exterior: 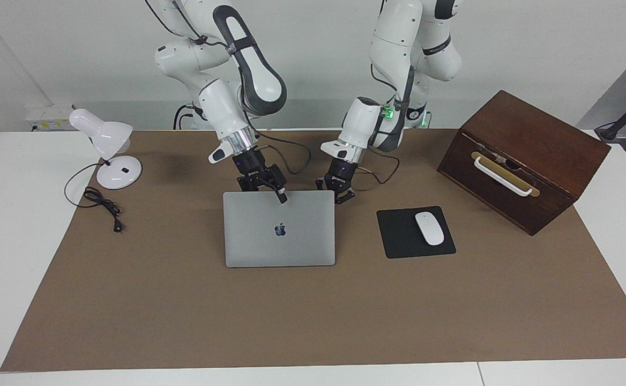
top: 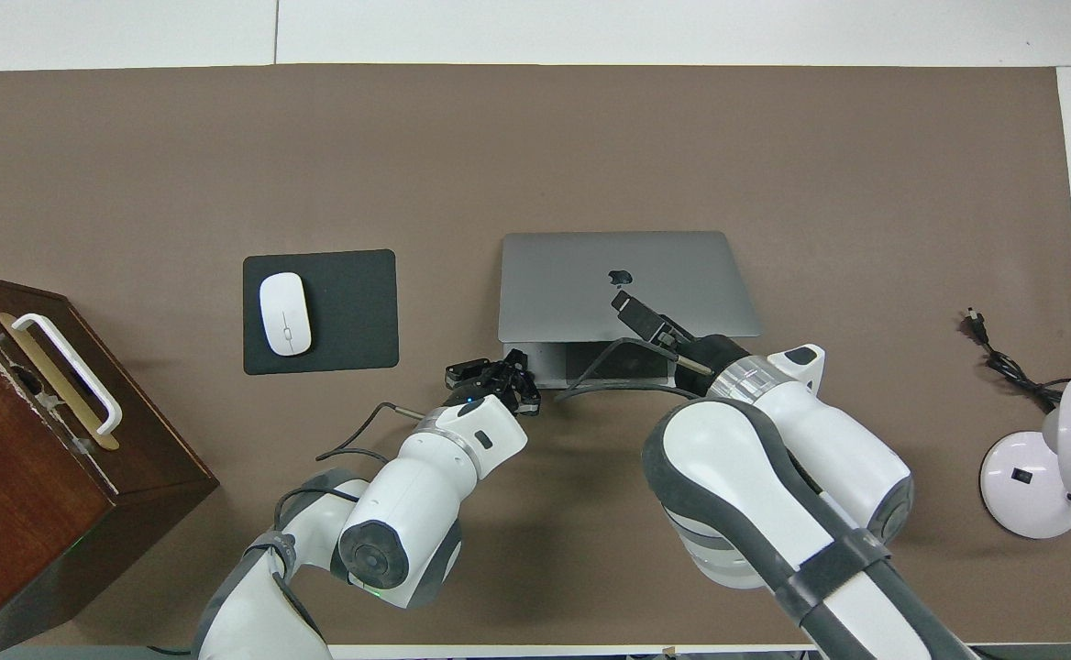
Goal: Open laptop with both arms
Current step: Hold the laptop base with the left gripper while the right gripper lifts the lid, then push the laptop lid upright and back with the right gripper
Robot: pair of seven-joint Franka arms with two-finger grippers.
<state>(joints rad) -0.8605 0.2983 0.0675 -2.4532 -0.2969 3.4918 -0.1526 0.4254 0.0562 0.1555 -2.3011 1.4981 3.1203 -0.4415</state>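
Observation:
The silver-grey laptop (exterior: pixel 279 230) lies mid-table with its lid tilted up a little at the edge nearest the robots; the base shows under the lid in the overhead view (top: pixel 627 275). My right gripper (exterior: pixel 276 192) is at that raised edge, one finger lying on top of the lid near the apple logo, wide open; it also shows in the overhead view (top: pixel 647 323). My left gripper (exterior: pixel 336 192) is low at the laptop's near corner toward the left arm's end, fingers spread, holding nothing; it also shows in the overhead view (top: pixel 496 376).
A black mouse pad (exterior: pixel 399 241) with a white mouse (exterior: pixel 430 228) lies beside the laptop toward the left arm's end. A brown wooden box (exterior: pixel 524 161) with a white handle stands past it. A white desk lamp (exterior: pixel 110 153) and its cord are toward the right arm's end.

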